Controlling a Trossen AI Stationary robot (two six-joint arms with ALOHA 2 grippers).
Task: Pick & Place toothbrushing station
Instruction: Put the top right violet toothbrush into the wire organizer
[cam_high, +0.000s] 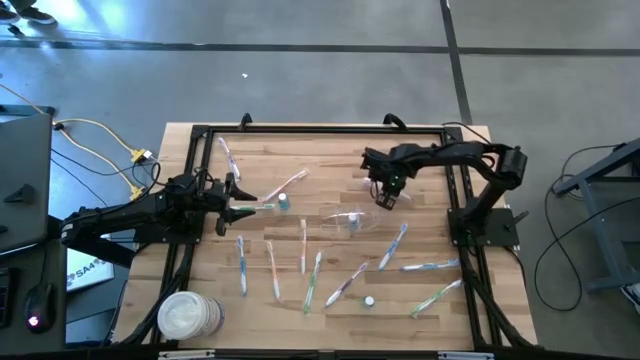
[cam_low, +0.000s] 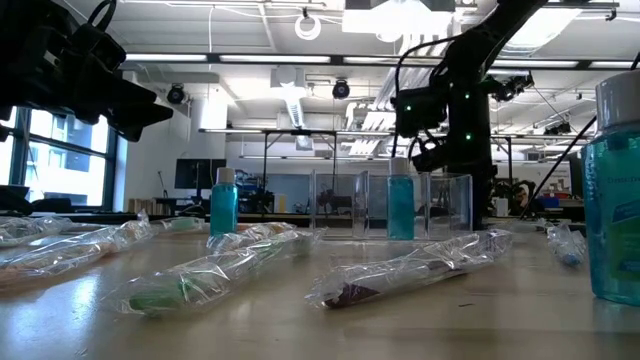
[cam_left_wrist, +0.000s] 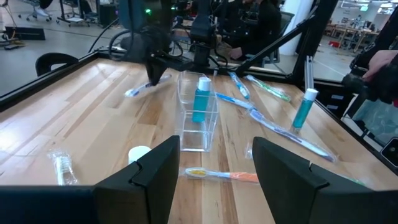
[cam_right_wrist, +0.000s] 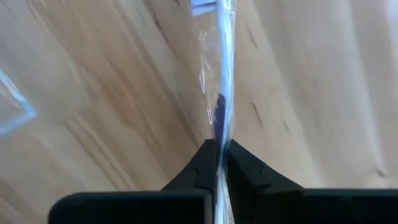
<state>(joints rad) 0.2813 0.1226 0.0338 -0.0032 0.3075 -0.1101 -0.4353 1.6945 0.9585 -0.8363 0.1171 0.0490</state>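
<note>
Many wrapped toothbrushes (cam_high: 318, 281) lie flat all over the wooden counter (cam_high: 430, 315), each in its own clear bag, so there is room to pick them up one at a time. The clear plastic container (cam_left_wrist: 199, 112) stands near the middle of the counter with a little blue bottle (cam_left_wrist: 201, 99) upright inside it. That looks like the place where the brushes should go.

The right tool (cam_right_wrist: 221, 152) is over the far side of the counter, a bit behind the container. Its two fingers are pinched tight on a blue toothbrush in a bag (cam_right_wrist: 221, 68). The brush sticks out on both sides of the fingertips, so it is held near its middle.

The left tool (cam_left_wrist: 214, 165) waits over the left side of the counter, pointing at the container. Its fingers are spread apart and hold nothing. A pink and yellow toothbrush (cam_left_wrist: 224, 176) lies on the wood between them and the container.
</note>
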